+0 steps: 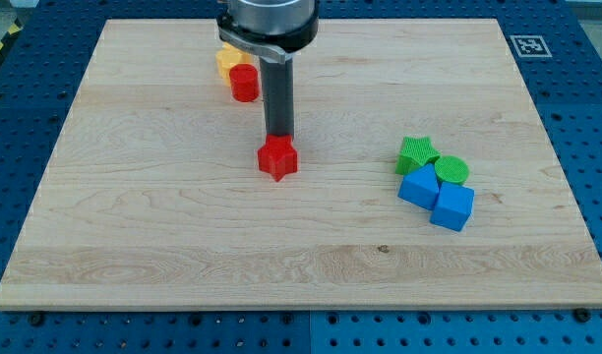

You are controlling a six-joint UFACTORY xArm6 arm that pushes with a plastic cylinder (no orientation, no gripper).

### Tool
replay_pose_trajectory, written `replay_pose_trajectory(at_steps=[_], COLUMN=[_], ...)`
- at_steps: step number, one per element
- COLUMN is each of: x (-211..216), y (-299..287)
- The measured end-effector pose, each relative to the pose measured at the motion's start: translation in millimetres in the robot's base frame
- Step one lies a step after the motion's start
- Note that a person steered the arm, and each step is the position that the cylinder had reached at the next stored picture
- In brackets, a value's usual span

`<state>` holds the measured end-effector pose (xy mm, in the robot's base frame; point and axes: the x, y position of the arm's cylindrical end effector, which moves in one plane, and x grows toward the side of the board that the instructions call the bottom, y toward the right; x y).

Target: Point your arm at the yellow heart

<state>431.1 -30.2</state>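
A yellow block (225, 57), whose shape is partly hidden, lies near the view's top, left of the arm and touching a red cylinder (245, 83) just below and right of it. My rod comes down from the top centre; my tip (278, 134) rests right at the top edge of a red star-shaped block (277, 157) near the board's middle. The tip is well below and to the right of the yellow block.
At the view's right sits a cluster: a green star (416, 153), a green cylinder (452, 170), a blue block (418, 187) and a blue cube (452, 207). The wooden board (134, 226) lies on a blue perforated table.
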Motion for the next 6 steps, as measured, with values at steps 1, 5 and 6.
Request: replay_pose_trajectory(at_steps=[1,5,6], x=[-6,-43,-69], y=[0,-88,-97])
